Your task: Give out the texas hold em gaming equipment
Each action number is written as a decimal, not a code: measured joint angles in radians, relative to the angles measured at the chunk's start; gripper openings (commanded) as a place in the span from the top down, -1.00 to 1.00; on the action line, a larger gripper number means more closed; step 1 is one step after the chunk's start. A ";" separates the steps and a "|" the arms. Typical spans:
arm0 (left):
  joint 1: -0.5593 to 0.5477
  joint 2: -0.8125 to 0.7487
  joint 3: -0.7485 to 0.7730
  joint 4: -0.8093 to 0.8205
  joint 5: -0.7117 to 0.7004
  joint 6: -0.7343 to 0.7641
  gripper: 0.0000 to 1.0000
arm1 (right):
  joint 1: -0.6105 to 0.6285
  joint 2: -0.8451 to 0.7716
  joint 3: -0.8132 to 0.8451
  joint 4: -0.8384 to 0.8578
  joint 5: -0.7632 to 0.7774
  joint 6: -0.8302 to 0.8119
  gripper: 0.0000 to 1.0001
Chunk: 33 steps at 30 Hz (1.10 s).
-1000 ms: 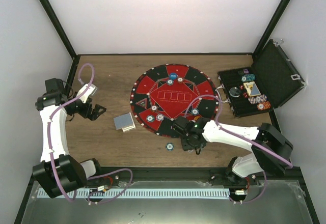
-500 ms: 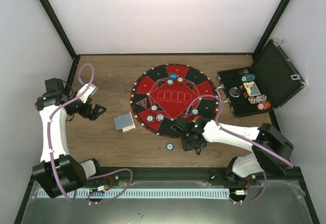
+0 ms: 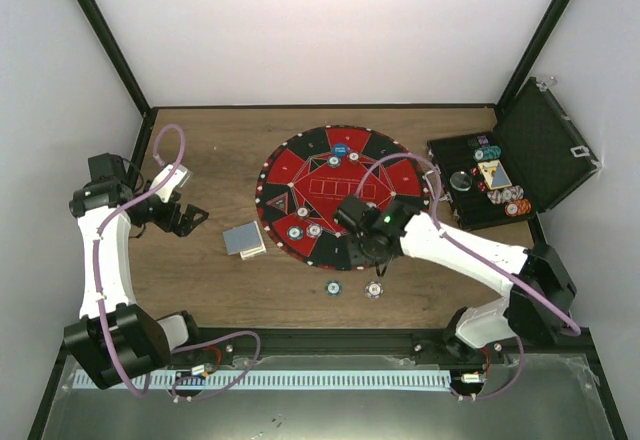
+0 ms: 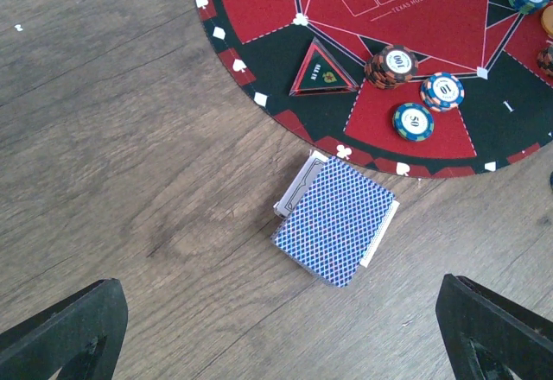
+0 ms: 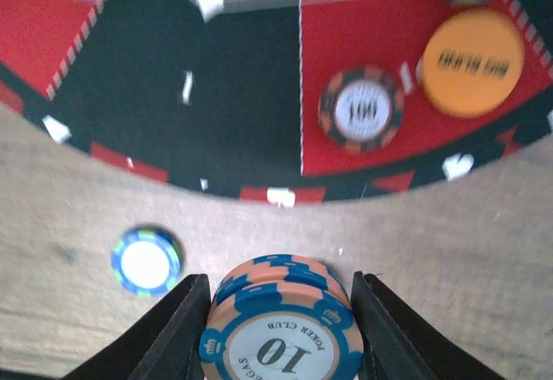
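The stack of chips (image 5: 281,328), orange and blue with a 10 on top, is over the near rim of the mat (image 5: 242,95). The right gripper (image 5: 278,278) holds it, half closed, with one finger against each side. The mat lies straight ahead, and a red field with the orange button (image 5: 473,62) is ahead to the right. The stack is round, so it has no long axis. The left gripper (image 3: 195,218) is wide open and empty, well apart, so I judge the right arm should make this move.
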 measured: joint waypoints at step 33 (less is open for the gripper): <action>-0.005 0.000 0.001 -0.035 -0.024 0.034 -1.00 | -0.610 0.938 0.932 0.179 -0.032 -0.408 0.40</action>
